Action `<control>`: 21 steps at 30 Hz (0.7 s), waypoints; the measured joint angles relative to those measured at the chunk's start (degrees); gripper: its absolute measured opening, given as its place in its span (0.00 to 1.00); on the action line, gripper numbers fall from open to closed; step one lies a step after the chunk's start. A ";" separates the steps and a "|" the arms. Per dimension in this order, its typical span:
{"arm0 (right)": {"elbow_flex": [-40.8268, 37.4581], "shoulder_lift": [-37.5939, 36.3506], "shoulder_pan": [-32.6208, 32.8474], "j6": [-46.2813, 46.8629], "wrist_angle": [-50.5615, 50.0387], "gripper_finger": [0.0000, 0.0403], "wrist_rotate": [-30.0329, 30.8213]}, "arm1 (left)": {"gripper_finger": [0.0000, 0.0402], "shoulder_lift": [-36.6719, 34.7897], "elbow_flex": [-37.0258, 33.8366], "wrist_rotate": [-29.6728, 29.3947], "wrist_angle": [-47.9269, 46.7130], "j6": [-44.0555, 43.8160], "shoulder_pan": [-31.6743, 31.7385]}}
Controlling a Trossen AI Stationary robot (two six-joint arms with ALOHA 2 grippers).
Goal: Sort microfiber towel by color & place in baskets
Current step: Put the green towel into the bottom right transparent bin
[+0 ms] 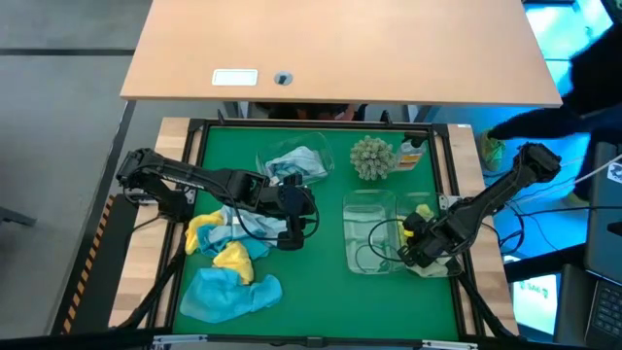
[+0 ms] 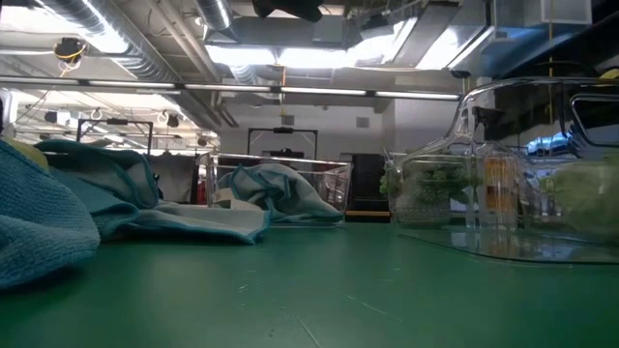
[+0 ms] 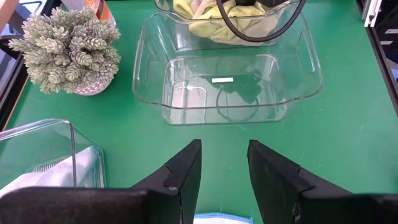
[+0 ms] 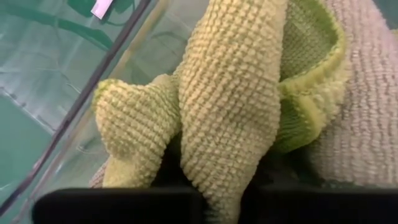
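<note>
the middle basket (image 1: 369,231) serves as landmark on the desk (image 1: 321,301). just to its right, touching it, stands a second basket (image 1: 429,239) with towels (image 4: 230,93) in it, and the right gripper (image 1: 410,233) sits down among them. behind the landmark stands the spiky ball (image 1: 370,157), with a small bottle (image 1: 412,154) beside that. left and behind the landmark, a third basket (image 1: 294,161) holds a towel (image 1: 297,165). left of the landmark lies a heap of loose towels (image 1: 229,262), with the left gripper (image 1: 291,236) over its near edge.
</note>
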 joint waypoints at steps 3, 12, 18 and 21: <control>0.00 0.02 0.00 0.00 0.27 0.22 0.00 | 0.31 -0.53 0.00 0.09 -0.68 0.00 0.02; 1.61 0.08 -0.02 -0.37 -0.75 0.42 -2.13 | 0.31 -7.04 0.02 1.65 -9.25 0.42 0.13; 4.73 0.10 0.00 -0.39 -4.03 0.42 -3.38 | 0.31 -12.17 0.07 1.79 -20.72 -2.90 -0.07; 6.86 0.08 0.00 -0.39 -6.63 0.42 -3.34 | 0.31 -13.61 0.07 1.79 -27.23 -6.18 -0.21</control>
